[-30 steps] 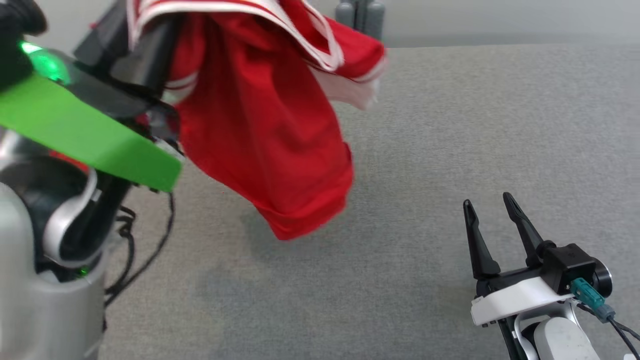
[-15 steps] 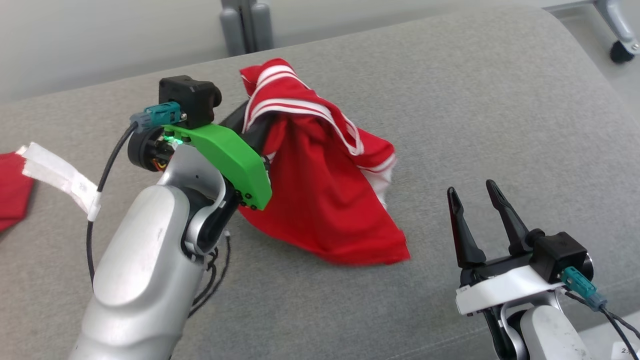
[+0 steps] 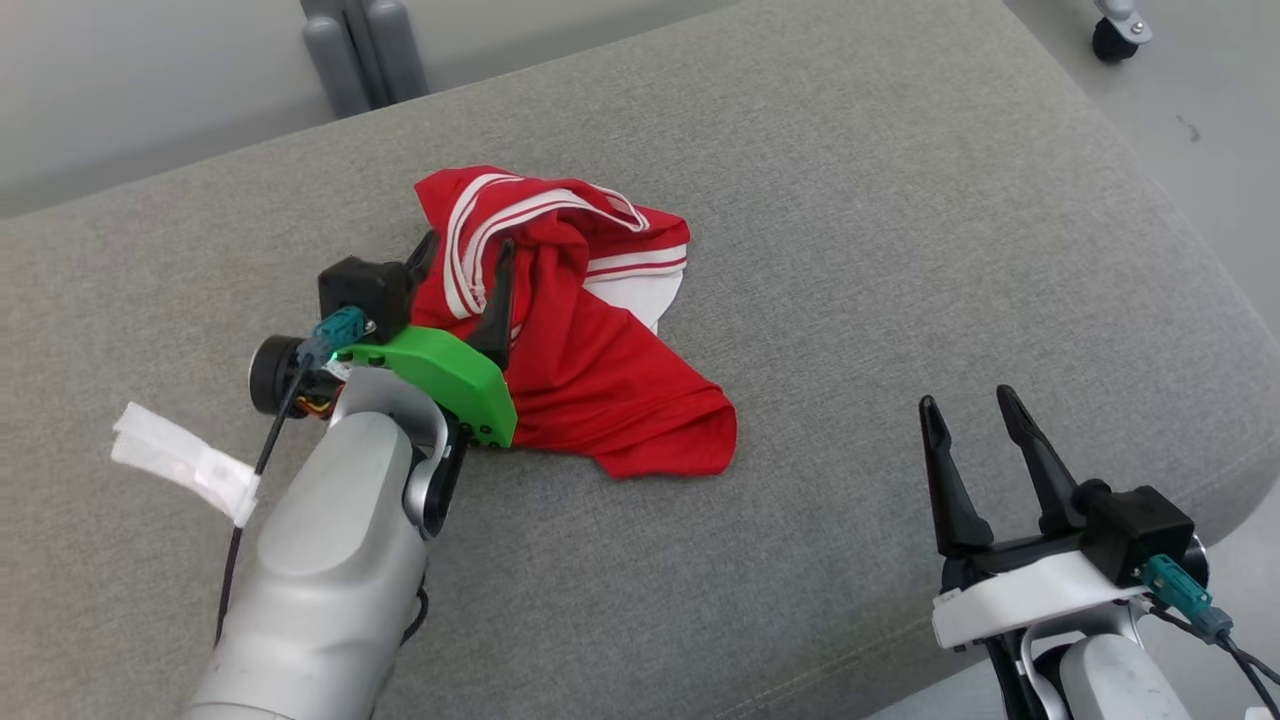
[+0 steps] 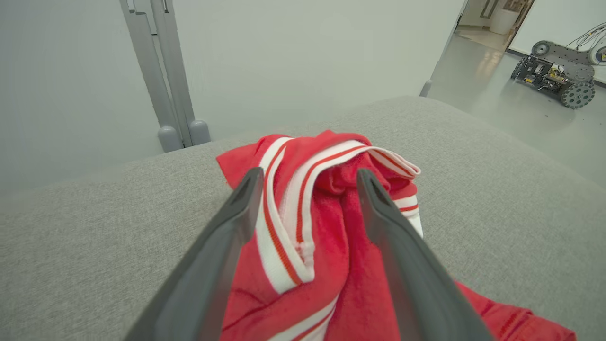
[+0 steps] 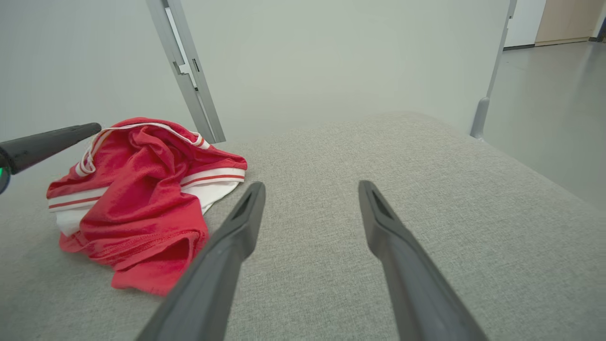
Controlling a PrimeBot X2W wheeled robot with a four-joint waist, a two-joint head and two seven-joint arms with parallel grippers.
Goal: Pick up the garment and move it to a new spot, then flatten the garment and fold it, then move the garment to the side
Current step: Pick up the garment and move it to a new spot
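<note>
The garment [image 3: 600, 370] is a red top with white-and-red striped trim, lying crumpled in a heap on the grey padded surface [image 3: 900, 250]. My left gripper [image 3: 468, 243] is open, its two dark fingers straddling the striped band at the heap's left side. In the left wrist view the garment [image 4: 331, 227] bunches between the spread fingers of the left gripper [image 4: 308, 175], not pinched. My right gripper [image 3: 968, 400] stands open at the lower right, apart from the cloth. The right wrist view has the garment [image 5: 142, 199] to the left of the open right gripper [image 5: 311, 184].
The padded surface drops off at its right and front edges, with bare floor beyond. Grey posts [image 3: 360, 50] stand behind its far edge. A white tape tag [image 3: 180, 460] hangs on the left arm's cable. A small wheeled machine [image 4: 554, 76] sits on the floor far off.
The left gripper came down with the hanging garment, set it on the surface and opened. The head camera has shifted. The right gripper stayed open.
</note>
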